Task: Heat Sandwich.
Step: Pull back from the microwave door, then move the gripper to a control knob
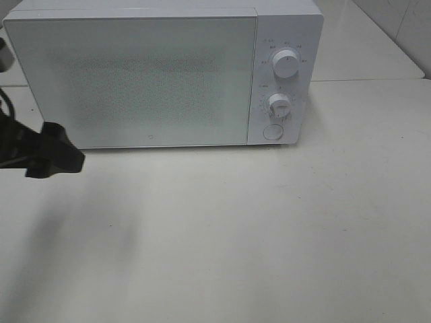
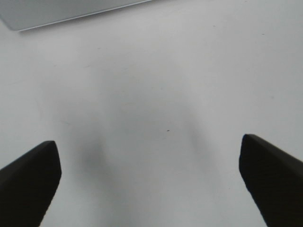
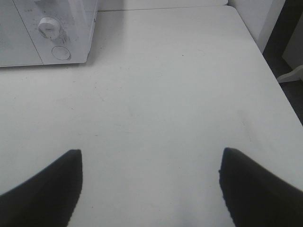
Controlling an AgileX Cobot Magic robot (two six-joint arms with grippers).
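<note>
Looks like a robot lab or test bench dressed up as a kitchen corner rather than somebody's actual home. The only kitchen thing is a white microwave (image 1: 135, 81) with two dials (image 1: 285, 64) and a round button (image 1: 273, 132), parked on a big plain white worktop (image 1: 236, 235). A black robot hand (image 1: 64, 156) pokes in from the left side, which pretty much gives it away. Behind the worktop is a plain white wall (image 1: 397, 20), and past its right edge the floor (image 3: 284, 52) is dark.
</note>
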